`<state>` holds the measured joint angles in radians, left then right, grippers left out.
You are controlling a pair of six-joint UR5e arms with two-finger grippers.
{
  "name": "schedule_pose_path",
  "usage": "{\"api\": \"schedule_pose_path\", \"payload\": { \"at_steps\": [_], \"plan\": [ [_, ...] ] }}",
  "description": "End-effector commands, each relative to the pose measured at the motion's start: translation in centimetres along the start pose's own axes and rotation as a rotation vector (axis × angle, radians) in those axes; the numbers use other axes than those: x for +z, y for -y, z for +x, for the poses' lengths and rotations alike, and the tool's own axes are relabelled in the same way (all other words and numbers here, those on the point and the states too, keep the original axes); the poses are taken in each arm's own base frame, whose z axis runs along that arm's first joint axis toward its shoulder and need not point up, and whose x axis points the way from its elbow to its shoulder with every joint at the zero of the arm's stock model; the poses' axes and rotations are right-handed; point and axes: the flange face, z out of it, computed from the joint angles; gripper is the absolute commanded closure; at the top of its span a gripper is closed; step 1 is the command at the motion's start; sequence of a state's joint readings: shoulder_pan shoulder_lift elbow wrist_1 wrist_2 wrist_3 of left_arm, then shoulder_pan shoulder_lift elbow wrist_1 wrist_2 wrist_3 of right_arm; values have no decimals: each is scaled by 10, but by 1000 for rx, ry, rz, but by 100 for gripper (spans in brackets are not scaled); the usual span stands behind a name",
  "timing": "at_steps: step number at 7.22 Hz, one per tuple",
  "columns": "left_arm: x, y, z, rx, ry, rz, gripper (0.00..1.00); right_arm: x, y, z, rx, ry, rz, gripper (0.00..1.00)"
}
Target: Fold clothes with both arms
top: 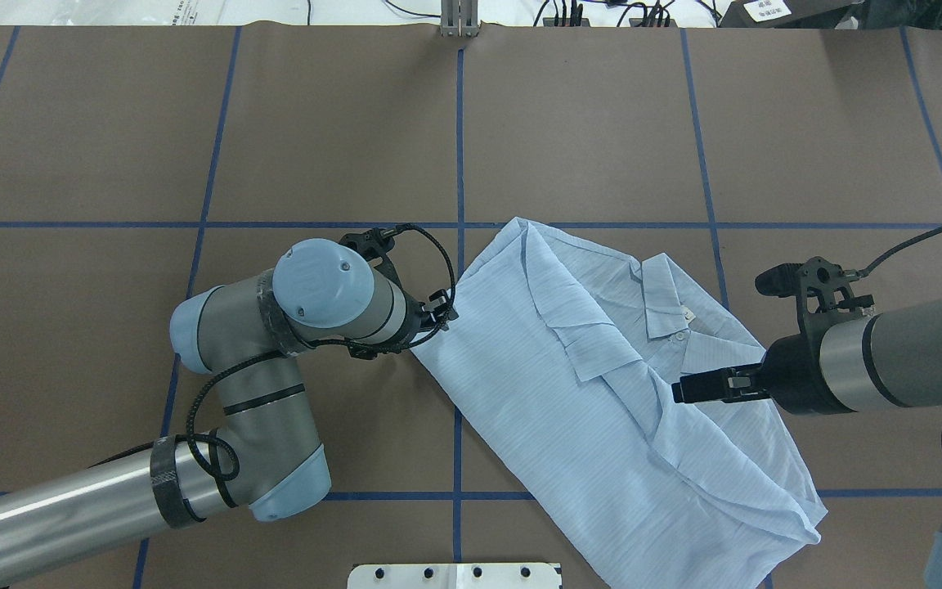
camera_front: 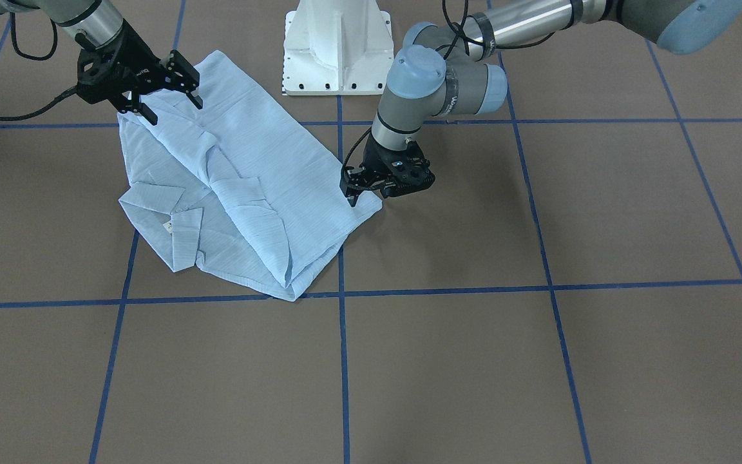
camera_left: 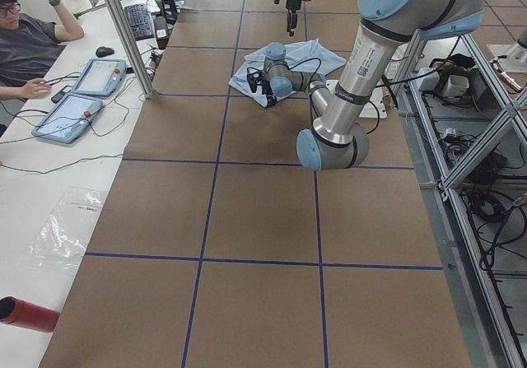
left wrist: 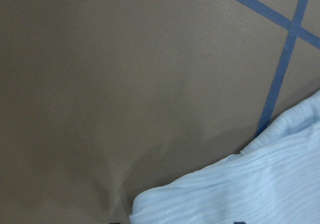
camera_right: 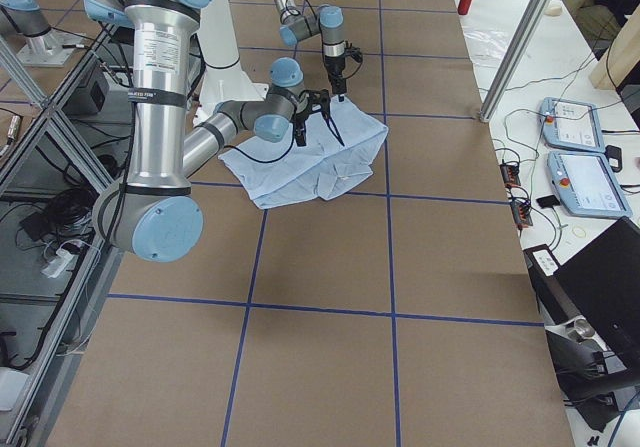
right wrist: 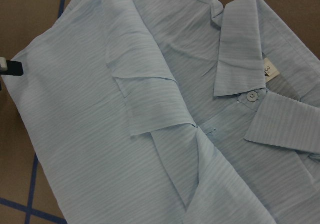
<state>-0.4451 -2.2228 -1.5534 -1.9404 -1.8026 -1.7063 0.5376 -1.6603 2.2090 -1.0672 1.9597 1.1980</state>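
The pale blue striped shirt [camera_front: 248, 187] lies partly folded on the brown table, collar and button up, also in the overhead view [top: 602, 393] and the right wrist view [right wrist: 150, 108]. My left gripper [camera_front: 366, 193] is low at the shirt's side edge, jaws open, nothing held; in the left wrist view the shirt's corner [left wrist: 240, 189] lies at the bottom. It also shows in the overhead view [top: 441, 315]. My right gripper [camera_front: 172, 108] hovers open over the middle of the shirt, empty, and shows in the overhead view [top: 688, 388].
The white pedestal base [camera_front: 337, 48] stands behind the shirt. Blue tape lines [camera_front: 343, 361] cross the brown table. An operator [camera_left: 29, 47] sits at a side desk with tablets [camera_left: 70, 113]. A red cylinder [camera_left: 29, 314] lies at that desk's near end.
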Motion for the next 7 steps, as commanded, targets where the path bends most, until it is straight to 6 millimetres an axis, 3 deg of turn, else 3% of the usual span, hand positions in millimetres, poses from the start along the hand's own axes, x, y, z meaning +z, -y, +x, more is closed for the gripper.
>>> {"api": "schedule_pose_path", "payload": {
  "at_steps": [1, 2, 3, 4, 5, 7],
  "plan": [
    [9, -6, -3, 5, 14, -7, 24, -1, 1, 1, 2, -2, 2, 0],
    [10, -8, -3, 7, 15, -10, 28, -1, 1, 1, 2, -2, 2, 0],
    [9, -8, -1, 5, 10, -10, 57, -1, 2, 1, 3, -2, 4, 0],
    [4, -8, 0, 7, 3, -12, 95, -3, 3, 2, 6, -2, 6, 0],
    [-3, -11, 4, 14, -13, -17, 100, -3, 4, 3, 8, -3, 8, 0],
    [-14, -11, 7, 17, -30, -19, 100, -6, 10, 6, 10, -4, 22, 0]
  ]
}}
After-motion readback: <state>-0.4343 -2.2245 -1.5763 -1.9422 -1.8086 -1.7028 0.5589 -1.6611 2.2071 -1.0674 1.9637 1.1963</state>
